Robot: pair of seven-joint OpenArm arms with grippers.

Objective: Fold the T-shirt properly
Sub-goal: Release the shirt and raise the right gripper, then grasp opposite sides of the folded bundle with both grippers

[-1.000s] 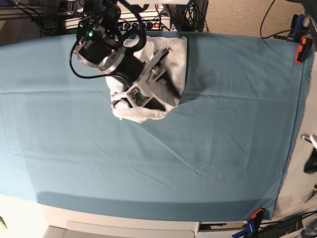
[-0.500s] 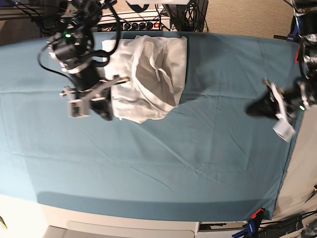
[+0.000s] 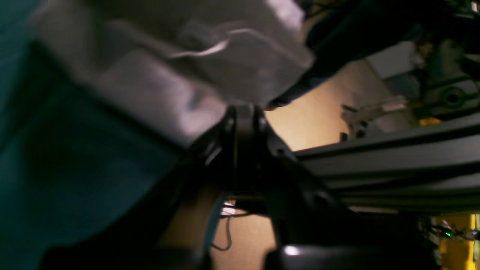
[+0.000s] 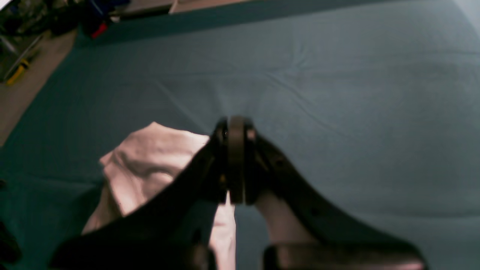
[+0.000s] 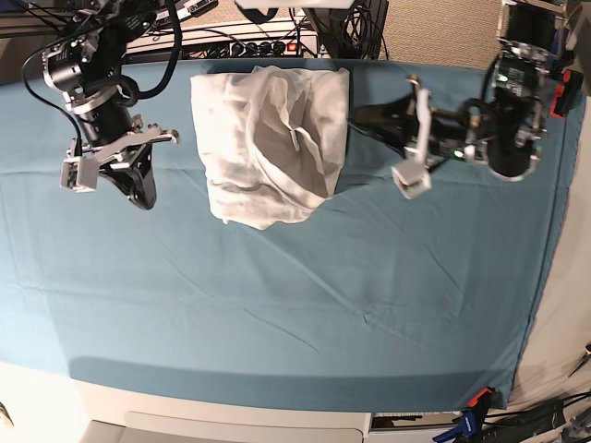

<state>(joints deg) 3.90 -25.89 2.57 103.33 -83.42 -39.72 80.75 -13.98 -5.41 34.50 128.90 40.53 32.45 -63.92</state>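
While the T-shirt lies crumpled between them, both arms' fingers are pressed together, holding nothing.

Teal cloth covers the table; beyond, tan floor, perhaps carpet.

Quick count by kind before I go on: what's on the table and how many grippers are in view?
White T-shirt: 1
Teal cloth: 1
Grippers: 2, left gripper and right gripper, both shut and empty
Total: 4
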